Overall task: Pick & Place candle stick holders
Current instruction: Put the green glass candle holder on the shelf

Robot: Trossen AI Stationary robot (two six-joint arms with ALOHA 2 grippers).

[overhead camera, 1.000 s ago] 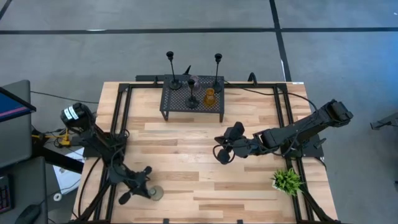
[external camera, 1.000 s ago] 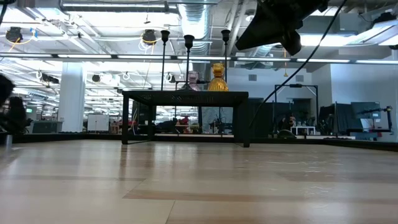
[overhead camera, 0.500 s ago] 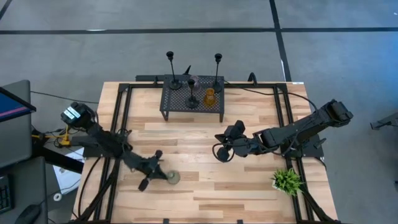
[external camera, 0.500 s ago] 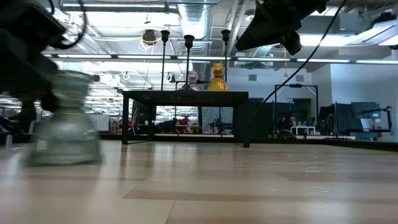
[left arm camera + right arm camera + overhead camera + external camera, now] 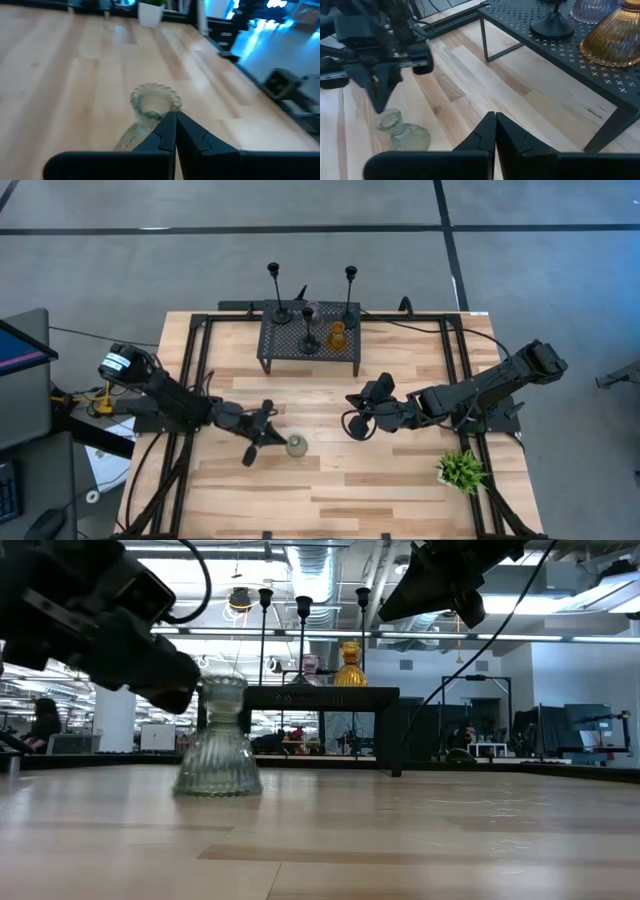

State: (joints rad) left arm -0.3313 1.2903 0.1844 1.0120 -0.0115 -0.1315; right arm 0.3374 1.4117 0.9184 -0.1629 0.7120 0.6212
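A ribbed grey-green glass candle stick holder point(image 5: 297, 445) stands upright on its base on the wooden table, left of centre; it also shows in the low view point(image 5: 218, 745). My left gripper point(image 5: 281, 442) is shut, level and right beside its top. Three slim black holders point(image 5: 306, 320), a pink one point(image 5: 312, 310) and an amber one point(image 5: 338, 335) stand on the black perforated rack point(image 5: 310, 352) at the far edge. My right gripper point(image 5: 353, 426) hangs shut above the table in front of the rack, with nothing in it. My left gripper pushes the grey-green holder with its shut fingertips point(image 5: 172, 125), which lie against its top at the scalloped rim point(image 5: 150, 112). It comes in level from the table's left. The holder stays upright with its base point(image 5: 218, 780) on the table.
A small green potted plant point(image 5: 460, 470) stands near the right front corner. Black frame rails point(image 5: 195, 360) run along the table's left and right sides. Bare wood lies between the holder and the rack point(image 5: 300, 697).
My left gripper has swung from the near left corner toward the table's right and far edge, turning as it went and staying shut. The grey-green holder has slid with it along the table toward the middle, still upright.
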